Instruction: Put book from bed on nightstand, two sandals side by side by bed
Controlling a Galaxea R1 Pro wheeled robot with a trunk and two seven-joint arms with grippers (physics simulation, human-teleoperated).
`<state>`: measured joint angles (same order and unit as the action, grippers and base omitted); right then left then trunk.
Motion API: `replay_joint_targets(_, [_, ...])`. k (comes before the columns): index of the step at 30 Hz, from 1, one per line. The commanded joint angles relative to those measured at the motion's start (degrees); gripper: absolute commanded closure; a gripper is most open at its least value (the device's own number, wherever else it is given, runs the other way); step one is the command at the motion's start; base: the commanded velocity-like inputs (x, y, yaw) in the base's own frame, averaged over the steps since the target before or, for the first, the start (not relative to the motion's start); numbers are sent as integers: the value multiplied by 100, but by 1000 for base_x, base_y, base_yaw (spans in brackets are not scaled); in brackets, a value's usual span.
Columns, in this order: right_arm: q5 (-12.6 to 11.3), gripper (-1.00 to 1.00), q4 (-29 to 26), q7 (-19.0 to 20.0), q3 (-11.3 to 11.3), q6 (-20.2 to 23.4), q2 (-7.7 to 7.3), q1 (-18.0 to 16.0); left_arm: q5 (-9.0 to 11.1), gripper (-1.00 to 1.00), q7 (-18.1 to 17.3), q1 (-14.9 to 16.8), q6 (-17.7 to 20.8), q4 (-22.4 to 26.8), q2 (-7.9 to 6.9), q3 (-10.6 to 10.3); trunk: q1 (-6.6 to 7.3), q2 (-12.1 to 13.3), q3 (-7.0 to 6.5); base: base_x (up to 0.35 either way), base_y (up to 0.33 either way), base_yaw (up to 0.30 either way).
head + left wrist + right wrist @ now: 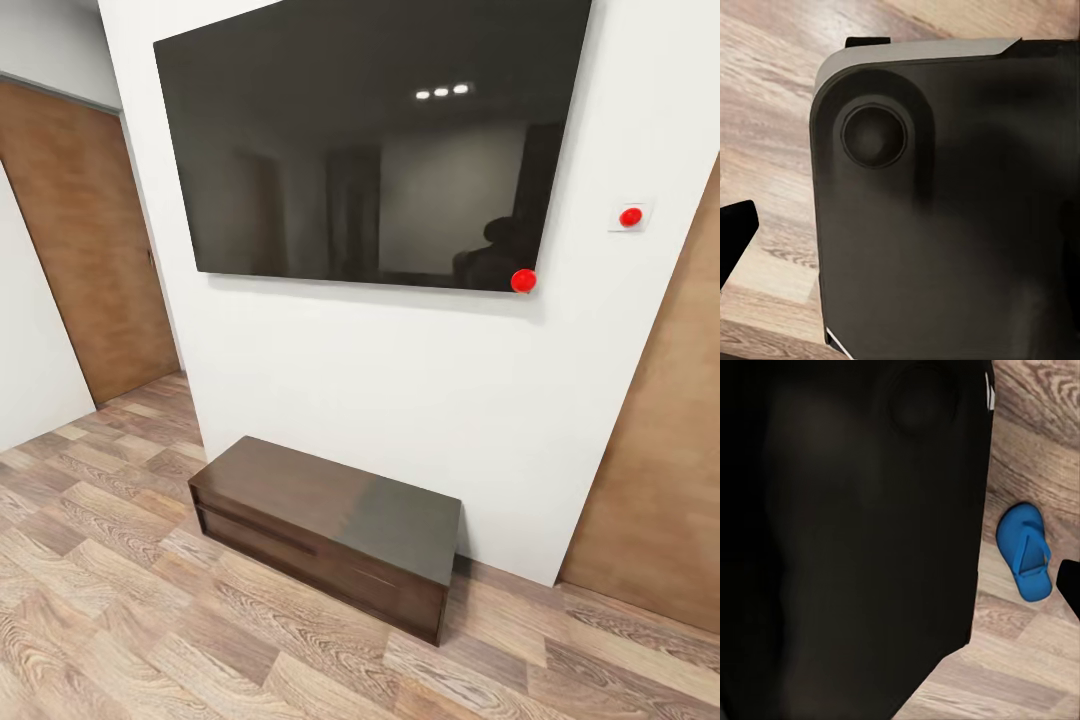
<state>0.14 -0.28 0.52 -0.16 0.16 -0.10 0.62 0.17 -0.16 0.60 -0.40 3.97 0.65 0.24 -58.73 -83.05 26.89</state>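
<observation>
I count 1 blue sandal (1024, 552), 1 dark bench (330, 530), 1 wall screen (370, 140), 2 wood doors (85, 240), 2 red buttons (630, 217).

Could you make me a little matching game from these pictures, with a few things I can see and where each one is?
Things:
1. big dark screen
2. low dark bench
3. blue sandal
4. red round button

Places:
A. lying flat on the wood floor beside a large black shape
B. standing on the floor against the white wall
C. hung on the white wall, above the bench
D. on a small white plate on the wall, right of the screen

Pairs: 1-C, 2-B, 3-A, 4-D
</observation>
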Motion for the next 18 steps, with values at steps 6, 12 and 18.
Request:
replay_joint_targets(6, [-21, -100, -198, 14, -5, -16, -24, 0, -1, -100, 12, 1, 10, 194, -26, 9, 0, -3, 4, 0, 0, 0])
replay_joint_targets(12, [-38, -100, -391, 11, -18, 1, -50, -1, -7, -100, 23, 1, 30, 387, -37, 11, 0, -3, 4, 0, 0, 0])
replay_joint_targets(18, [-40, -100, -585, 4, -34, 70, -115, -2, -16, -100, 25, 1, 46, 581, -11, 6, 0, -3, 4, 0, 0, 0])
